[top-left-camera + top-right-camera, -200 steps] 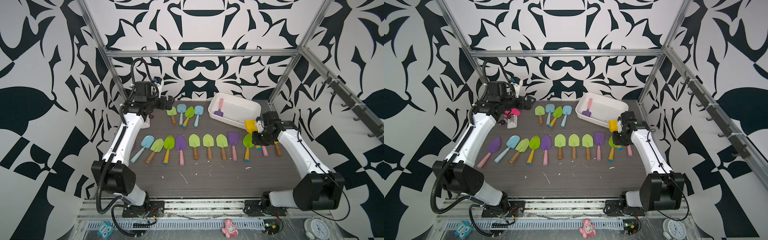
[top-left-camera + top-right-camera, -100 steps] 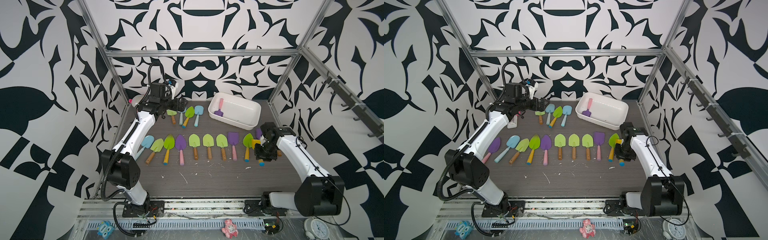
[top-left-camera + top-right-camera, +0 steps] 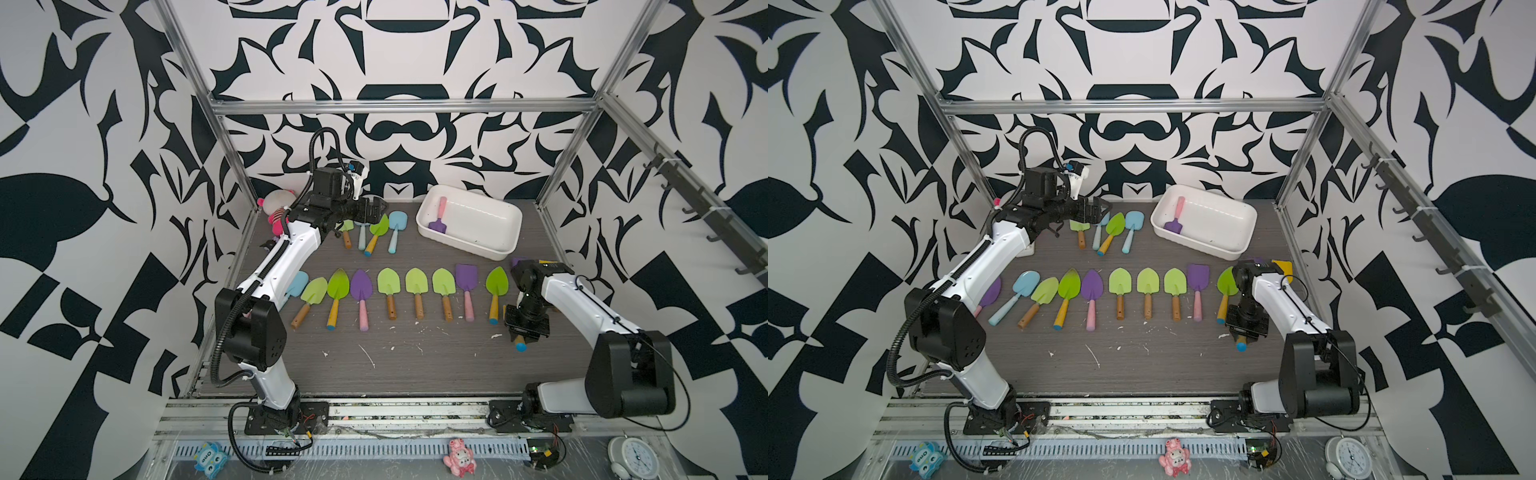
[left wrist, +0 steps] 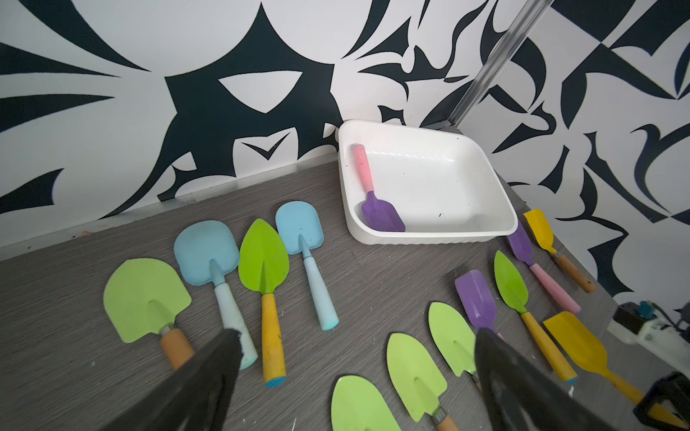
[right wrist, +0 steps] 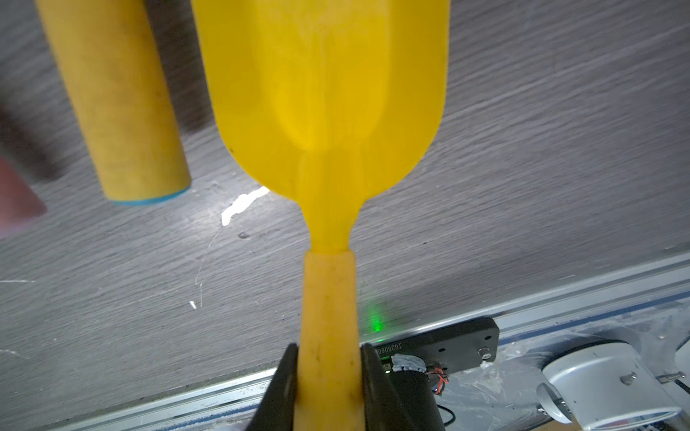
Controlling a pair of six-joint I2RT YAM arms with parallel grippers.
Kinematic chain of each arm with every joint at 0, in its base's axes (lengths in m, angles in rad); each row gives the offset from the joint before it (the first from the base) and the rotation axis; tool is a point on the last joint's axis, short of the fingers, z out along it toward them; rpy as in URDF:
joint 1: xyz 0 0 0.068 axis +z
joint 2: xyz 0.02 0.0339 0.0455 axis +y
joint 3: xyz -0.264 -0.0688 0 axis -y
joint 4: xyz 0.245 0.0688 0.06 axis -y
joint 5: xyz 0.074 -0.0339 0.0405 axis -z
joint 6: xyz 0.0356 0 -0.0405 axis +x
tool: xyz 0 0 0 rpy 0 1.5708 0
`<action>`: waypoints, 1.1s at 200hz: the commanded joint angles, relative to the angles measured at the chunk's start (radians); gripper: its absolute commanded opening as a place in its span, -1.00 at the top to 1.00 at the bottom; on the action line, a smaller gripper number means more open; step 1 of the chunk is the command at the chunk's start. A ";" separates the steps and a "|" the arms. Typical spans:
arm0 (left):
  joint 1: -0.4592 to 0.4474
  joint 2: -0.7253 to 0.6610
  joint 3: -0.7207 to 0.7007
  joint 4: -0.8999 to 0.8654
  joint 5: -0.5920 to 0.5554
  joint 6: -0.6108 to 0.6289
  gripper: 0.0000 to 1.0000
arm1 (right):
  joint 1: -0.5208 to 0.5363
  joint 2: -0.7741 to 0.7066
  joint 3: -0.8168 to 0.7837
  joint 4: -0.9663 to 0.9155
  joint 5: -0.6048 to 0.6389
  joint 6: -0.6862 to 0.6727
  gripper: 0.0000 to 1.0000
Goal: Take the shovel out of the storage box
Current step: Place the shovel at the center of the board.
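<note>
grey wood-grain worktop, one shovel gripped, one in the box
near the right edge the right gripper is clamped on the handle of a yellow shovel, low beside the row of shovels, so lowering it could nudge a neighbour; farther back the left gripper hangs wide open, empty; at the far right corner the storage box holds a purple shovel along its wall, where a jaw may catch the rim.

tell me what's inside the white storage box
One pink-handled purple shovel lies inside the storage box, along one short wall. The remaining floor shows only specks; the patch beneath the shovel is covered.
</note>
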 commanded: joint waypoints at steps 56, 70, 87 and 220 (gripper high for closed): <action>-0.003 0.007 -0.035 0.075 0.048 -0.060 -0.97 | 0.018 0.077 0.005 -0.036 0.037 0.018 0.34; -0.003 0.001 -0.049 0.078 0.049 -0.059 -0.97 | 0.018 0.089 0.007 -0.043 0.048 0.020 0.30; -0.003 -0.007 -0.060 0.074 0.052 -0.054 -0.97 | 0.019 0.096 0.012 -0.053 0.068 0.030 0.24; -0.002 -0.031 -0.006 0.044 0.063 -0.052 -0.99 | 0.038 0.213 0.687 0.205 -0.054 -0.031 -0.12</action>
